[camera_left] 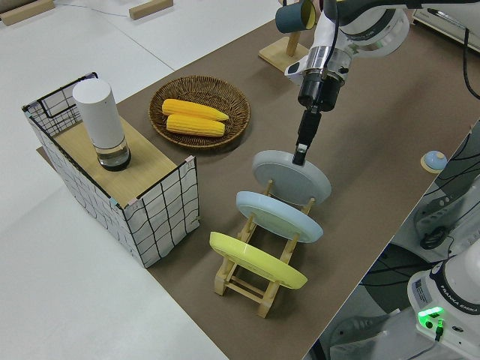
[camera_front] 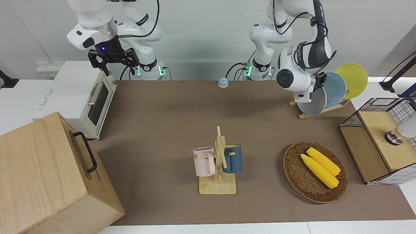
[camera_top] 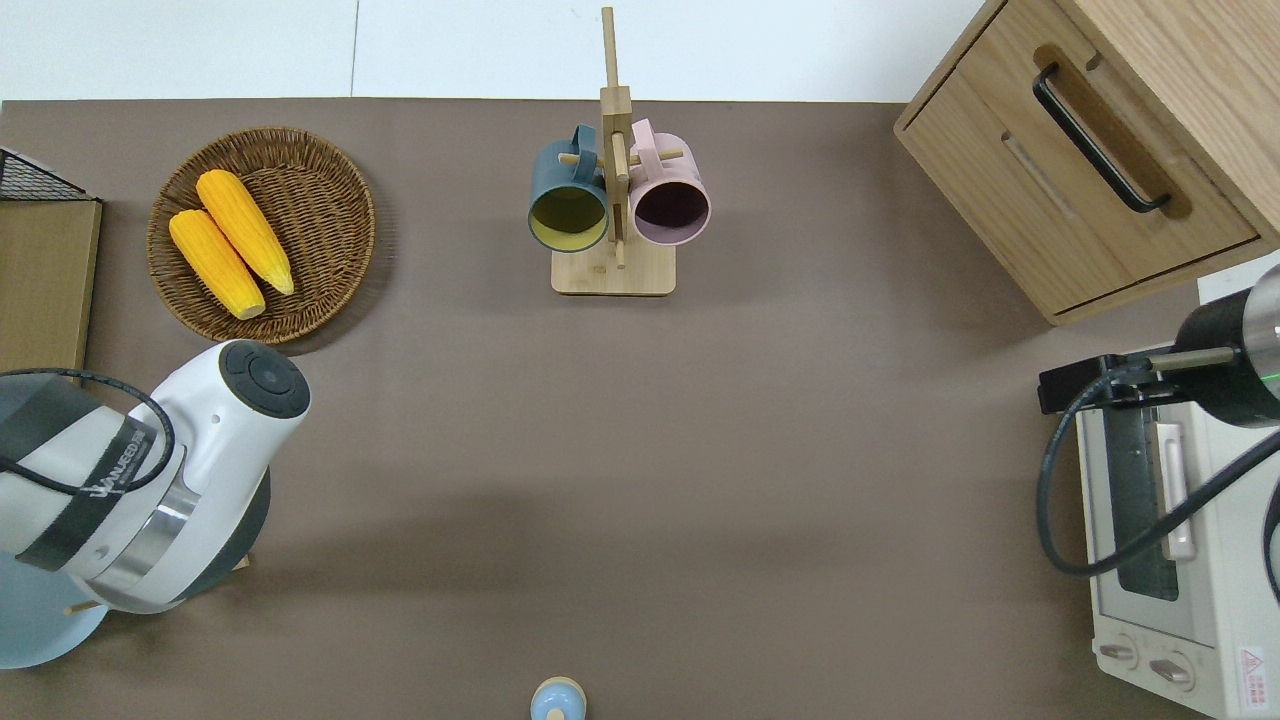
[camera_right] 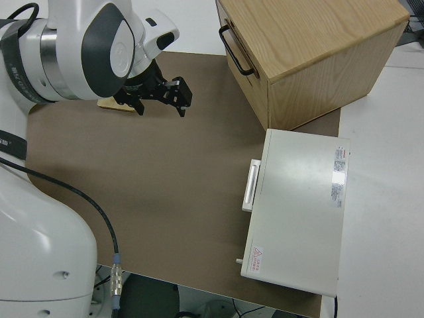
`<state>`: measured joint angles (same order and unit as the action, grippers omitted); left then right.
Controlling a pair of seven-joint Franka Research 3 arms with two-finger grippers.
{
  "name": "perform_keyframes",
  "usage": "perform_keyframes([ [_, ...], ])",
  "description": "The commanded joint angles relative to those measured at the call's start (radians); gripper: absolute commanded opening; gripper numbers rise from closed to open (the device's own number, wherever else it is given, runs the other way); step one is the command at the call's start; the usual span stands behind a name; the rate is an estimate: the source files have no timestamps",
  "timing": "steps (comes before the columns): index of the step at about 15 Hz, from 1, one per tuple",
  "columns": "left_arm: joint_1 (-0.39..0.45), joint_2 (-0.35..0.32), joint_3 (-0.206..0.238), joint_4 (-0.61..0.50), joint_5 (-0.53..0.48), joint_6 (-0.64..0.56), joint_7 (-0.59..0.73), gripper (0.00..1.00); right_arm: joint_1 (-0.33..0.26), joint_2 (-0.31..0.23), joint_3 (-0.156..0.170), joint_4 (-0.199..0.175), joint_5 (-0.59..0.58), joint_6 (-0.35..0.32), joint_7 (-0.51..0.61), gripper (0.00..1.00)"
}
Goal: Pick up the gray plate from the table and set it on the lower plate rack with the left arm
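Note:
My left gripper (camera_left: 301, 156) is shut on the upper rim of the gray plate (camera_left: 292, 177). It holds the plate tilted at the end slot of the lower plate rack (camera_left: 238, 281), the end toward the table's middle. The plate's lower edge is down among the rack's pegs. A blue plate (camera_left: 279, 216) and a yellow plate (camera_left: 257, 261) lean in the slots beside it. In the front view the gray plate (camera_front: 313, 104) shows below the arm's wrist, over the rack's rail (camera_front: 304, 115). The right arm is parked, its gripper (camera_front: 118, 66) open.
A wicker basket (camera_front: 294, 177) with two corn cobs lies farther from the robots than the rack. A wire-sided box (camera_left: 161, 202) with a white cylinder stands at the left arm's end. A mug tree (camera_front: 219, 162), toaster oven (camera_front: 81, 97), wooden drawer box (camera_front: 48, 175) and small bell (camera_front: 223, 82) are also there.

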<state>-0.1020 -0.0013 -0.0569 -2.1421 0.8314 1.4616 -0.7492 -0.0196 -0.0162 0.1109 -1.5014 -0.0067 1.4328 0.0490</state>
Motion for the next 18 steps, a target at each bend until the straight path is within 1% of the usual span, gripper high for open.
perform_keyframes([
  [1, -0.018, -0.002, 0.006, -0.018, -0.008, 0.026, -0.029, 0.0, -0.025, -0.002, 0.018, 0.007, 0.019, -0.015, 0.009, 0.99],
  [7, -0.018, 0.006, 0.006, -0.022, -0.009, 0.037, -0.049, 0.0, -0.025, -0.002, 0.018, 0.007, 0.019, -0.015, 0.009, 0.987],
  [8, -0.018, 0.004, 0.006, -0.022, -0.009, 0.042, -0.049, 0.15, -0.025, -0.002, 0.018, 0.007, 0.019, -0.015, 0.009, 0.99],
  [9, -0.018, 0.004, 0.006, -0.022, -0.009, 0.049, -0.047, 0.46, -0.025, -0.002, 0.018, 0.007, 0.019, -0.015, 0.009, 0.99],
  [11, -0.018, 0.006, 0.006, -0.021, -0.008, 0.051, -0.041, 0.95, -0.025, -0.002, 0.018, 0.007, 0.019, -0.015, 0.009, 0.987],
  [12, -0.018, 0.006, 0.006, -0.022, -0.008, 0.051, -0.045, 1.0, -0.025, -0.002, 0.018, 0.007, 0.019, -0.015, 0.009, 0.987],
  [16, -0.016, 0.0, 0.006, -0.021, -0.008, 0.049, -0.021, 1.0, -0.025, -0.002, 0.018, 0.007, 0.019, -0.015, 0.009, 0.99],
  [18, -0.018, -0.006, 0.006, -0.01, -0.009, 0.045, 0.029, 1.0, -0.025, -0.002, 0.018, 0.007, 0.019, -0.015, 0.009, 0.99],
])
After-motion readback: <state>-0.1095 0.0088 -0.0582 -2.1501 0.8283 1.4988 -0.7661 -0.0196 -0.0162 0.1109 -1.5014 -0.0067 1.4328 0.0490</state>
